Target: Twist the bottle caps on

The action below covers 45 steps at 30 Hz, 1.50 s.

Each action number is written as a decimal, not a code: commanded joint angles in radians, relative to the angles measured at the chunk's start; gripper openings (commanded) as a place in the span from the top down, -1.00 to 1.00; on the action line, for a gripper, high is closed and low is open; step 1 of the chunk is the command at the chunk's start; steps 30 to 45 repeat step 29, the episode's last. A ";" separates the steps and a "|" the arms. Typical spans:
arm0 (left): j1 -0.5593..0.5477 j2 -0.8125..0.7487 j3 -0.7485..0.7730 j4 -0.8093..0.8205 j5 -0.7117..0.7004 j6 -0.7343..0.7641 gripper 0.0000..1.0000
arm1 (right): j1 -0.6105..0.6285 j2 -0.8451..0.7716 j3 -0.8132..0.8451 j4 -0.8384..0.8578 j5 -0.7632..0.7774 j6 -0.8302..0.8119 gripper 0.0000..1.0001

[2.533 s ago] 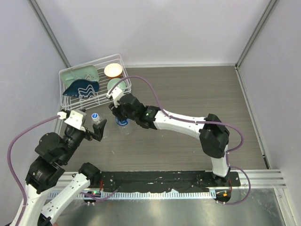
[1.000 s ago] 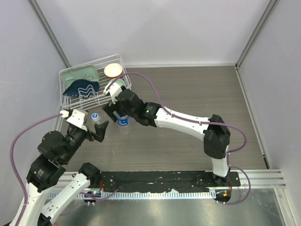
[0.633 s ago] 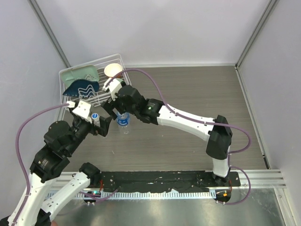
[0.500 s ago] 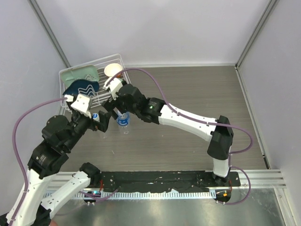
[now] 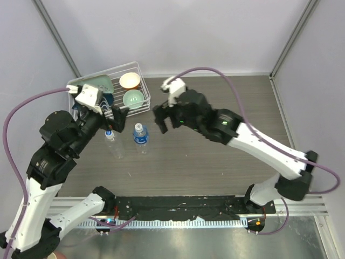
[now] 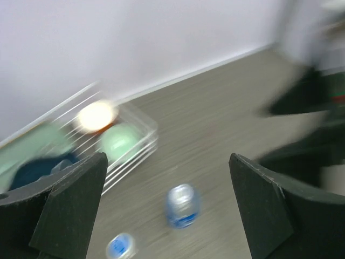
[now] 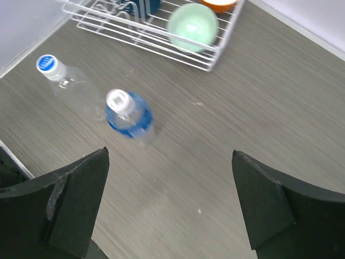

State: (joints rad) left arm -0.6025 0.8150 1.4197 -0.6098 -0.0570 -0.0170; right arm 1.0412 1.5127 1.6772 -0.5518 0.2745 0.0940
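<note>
From above, a clear plastic bottle with a blue wrap label [image 5: 140,137] stands upright on the grey wood-grain table [image 5: 215,108] with a small round white cap [image 5: 139,128] on its neck. Just to its left stands a plain clear plastic bottle [image 5: 113,144], which carries a blue-topped round cap [image 5: 109,133]. Behind them a white wire dish rack [image 5: 141,73] holds a cream bowl [image 5: 130,80], a pale green bowl [image 5: 133,98] and a green dish [image 5: 91,83]. The left gripper [image 5: 114,114] hangs by the rack's front edge, close to the plain bottle. The right gripper [image 5: 167,121] hangs right of the labelled bottle, clear of it. Both are spread wide and empty.

The left wrist view is blurred. Both bottles lie between the parted fingers, with the rack beyond them.

The right wrist view shows nothing but bare table between its splayed fingers. Both caps sit on their bottles, but I cannot tell how tightly.
</note>
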 commanded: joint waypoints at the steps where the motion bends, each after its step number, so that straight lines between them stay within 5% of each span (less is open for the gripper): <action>1: 0.082 -0.051 -0.056 -0.133 -0.319 0.120 -0.99 | -0.061 -0.284 -0.049 -0.108 0.055 0.137 -0.99; 6: 0.248 0.090 0.016 -0.110 -0.275 0.135 -1.00 | -0.139 -0.316 -0.086 -0.243 0.023 0.202 -0.99; 10: 0.597 0.311 0.290 -0.249 0.101 0.034 -0.99 | -0.141 -0.368 -0.132 -0.258 0.055 0.245 -0.99; 12: 0.760 0.326 0.303 -0.262 0.284 0.031 -0.99 | -0.141 -0.419 -0.143 -0.257 0.080 0.262 -0.99; 21: 1.024 0.047 -0.210 -0.154 0.494 0.043 -1.00 | -0.139 -0.510 -0.247 -0.231 0.088 0.283 -1.00; 29: 1.433 0.111 -0.321 -0.107 0.814 0.049 -0.99 | -0.141 -0.448 -0.318 -0.201 0.172 0.228 -1.00; 45: 1.433 0.111 -0.321 -0.107 0.814 0.049 -0.99 | -0.141 -0.448 -0.318 -0.201 0.172 0.228 -1.00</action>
